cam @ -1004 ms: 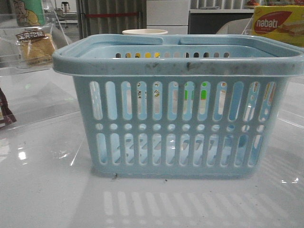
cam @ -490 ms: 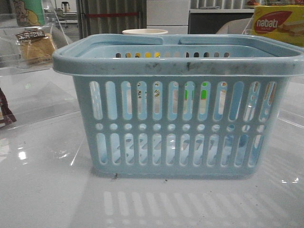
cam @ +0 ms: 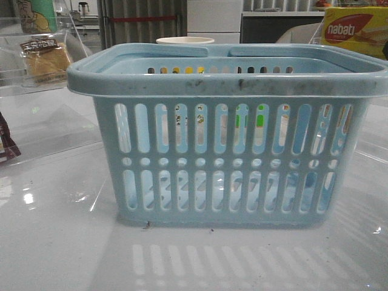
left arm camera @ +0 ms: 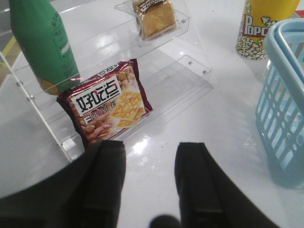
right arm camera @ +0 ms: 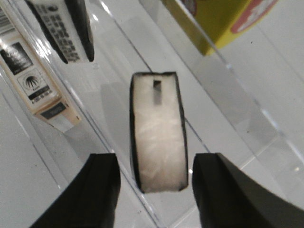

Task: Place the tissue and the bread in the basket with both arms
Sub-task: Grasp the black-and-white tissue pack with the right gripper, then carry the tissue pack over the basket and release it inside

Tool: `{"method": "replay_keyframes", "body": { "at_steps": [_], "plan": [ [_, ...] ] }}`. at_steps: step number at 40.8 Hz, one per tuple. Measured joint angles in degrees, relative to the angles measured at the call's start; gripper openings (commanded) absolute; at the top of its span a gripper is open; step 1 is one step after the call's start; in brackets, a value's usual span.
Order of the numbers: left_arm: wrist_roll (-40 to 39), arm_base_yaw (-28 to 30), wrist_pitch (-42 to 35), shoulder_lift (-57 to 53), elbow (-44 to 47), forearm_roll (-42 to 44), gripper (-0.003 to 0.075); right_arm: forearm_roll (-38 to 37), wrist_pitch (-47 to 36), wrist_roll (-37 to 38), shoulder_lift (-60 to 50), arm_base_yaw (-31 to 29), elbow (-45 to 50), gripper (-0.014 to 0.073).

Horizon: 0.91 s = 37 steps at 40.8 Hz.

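Note:
The light-blue basket fills the middle of the front view, and its corner shows in the left wrist view. The wrapped bread lies on the upper step of a clear shelf at the far left. My left gripper is open over bare table, just short of a dark red-brown cracker packet. My right gripper is open. A black-edged, pale-faced packet, apparently the tissue, stands on a clear shelf step with its near end between the fingertips, untouched. Only a dark bit of the right gripper shows in the front view, at the right edge.
A green bottle stands on the left shelf and a popcorn cup beside the basket. The yellow nabati box sits at the far right. A cream box and a black box stand near the tissue.

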Motion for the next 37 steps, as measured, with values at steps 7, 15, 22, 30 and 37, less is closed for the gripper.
{"method": "replay_keyframes", "body": {
  "at_steps": [7,15,22,30,37],
  "plan": [
    [0.0,0.0,0.0,0.0,0.0,0.0,0.0326,0.2,-1.3,0.0,0.0,0.0,0.0,0.0255],
    [0.0,0.0,0.0,0.0,0.0,0.0,0.0326,0.3,-1.3,0.0,0.0,0.0,0.0,0.0227],
    [0.0,0.0,0.0,0.0,0.0,0.0,0.0326,1.1,0.0,0.0,-2.2,0.0,0.0,0.0227],
    [0.0,0.0,-0.6,0.0,0.0,0.0,0.0326,5.9,2.4,0.0,-9.1,0.0,0.0,0.0227],
    [0.0,0.0,-1.1,0.0,0.0,0.0,0.0326,7.4,6.4,0.0,-16.3,2.7,0.0,0.0227]
  ]
}}
